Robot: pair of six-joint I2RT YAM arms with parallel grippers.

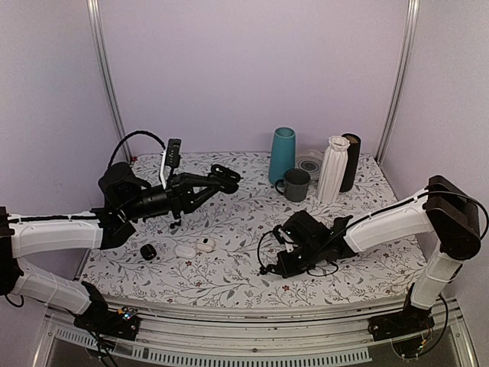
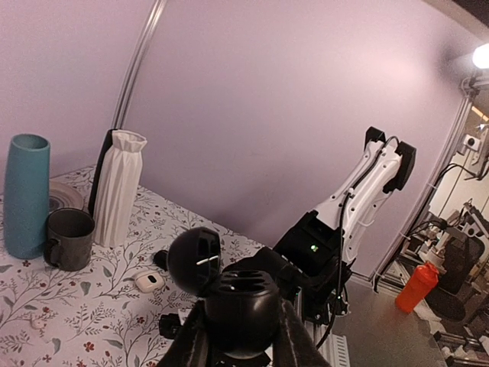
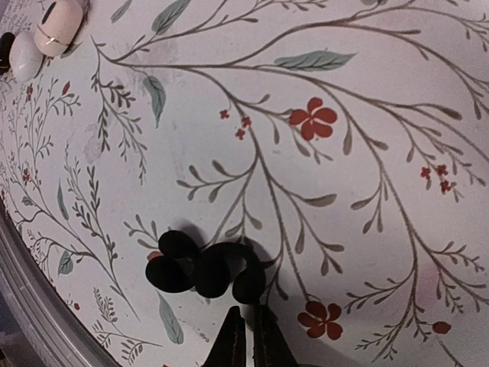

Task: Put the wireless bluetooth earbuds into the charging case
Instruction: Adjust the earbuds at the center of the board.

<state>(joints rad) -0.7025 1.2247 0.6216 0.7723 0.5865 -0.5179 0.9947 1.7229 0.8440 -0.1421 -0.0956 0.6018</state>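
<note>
From above, the left jaws hang raised over the flowered worktop (image 1: 237,222). They are black against black, so what they carry is unclear here. The right jaws are down at the worktop near its middle, and we cannot pick out the earbuds beneath them.

The left wrist view settles it. The left jaws are clamped on the sides of the charging case (image 2: 241,310). Its lid (image 2: 195,260) is swung back and its wells face up toward the camera.

In the right wrist view the earbuds (image 3: 206,271) lie on the worktop as one black huddle just ahead of the right jaws. Those jaws are together, but we cannot tell whether the tips nip the nearest bud. The huddle's long axis runs across the view, crosswise to the jaws, and which way each bud points is unclear. We judge them very light, hard, glossy and slippery, likely to squirt out of a grip. We would pinch one gently across its broadest part.
</note>
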